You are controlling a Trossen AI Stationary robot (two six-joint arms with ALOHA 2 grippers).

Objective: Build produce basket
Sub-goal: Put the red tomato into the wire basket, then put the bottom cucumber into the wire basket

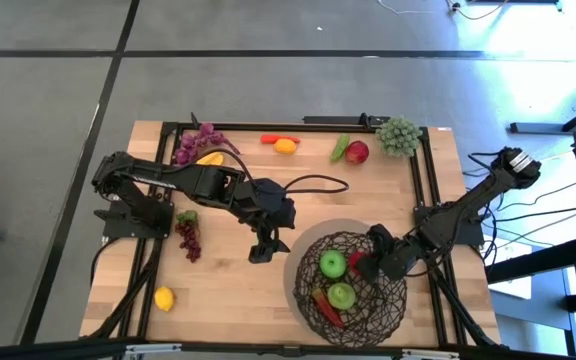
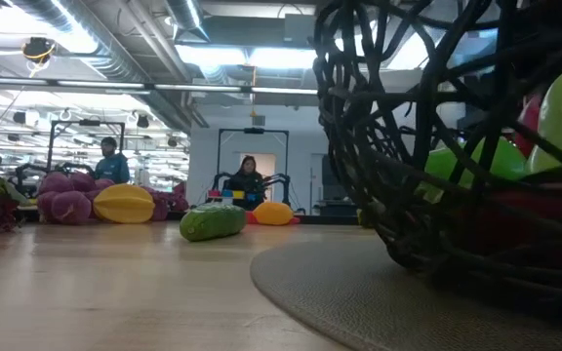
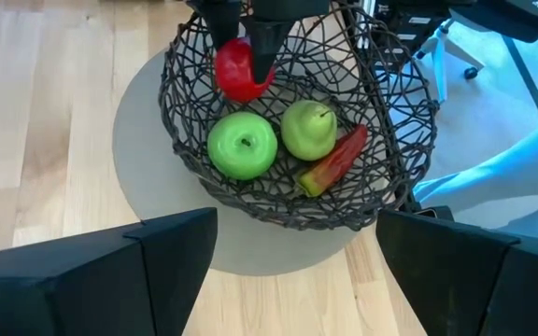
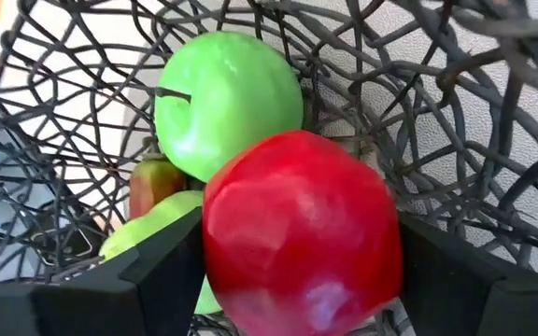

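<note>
The dark wire basket stands on a round grey mat near the table's front right. In it lie a green apple, a second green fruit and a red-and-green chili. My right gripper reaches into the basket from the right and is shut on a red apple. My left gripper hovers open just left of the basket and touches nothing; its two fingers frame the basket in the left wrist view. My right gripper pinches the red apple by two opposite sides between its two fingers. It comes slanting down from the table's right side. The apple hangs inside the basket towards its back, just right of the green apple; whether it touches the fruit below, I cannot tell.
Loose produce lies on the wooden table: purple grapes, a yellow fruit, an orange piece, a cucumber with a red apple, green grapes, red grapes, a lemon. Bare wood lies between the lemon and the mat.
</note>
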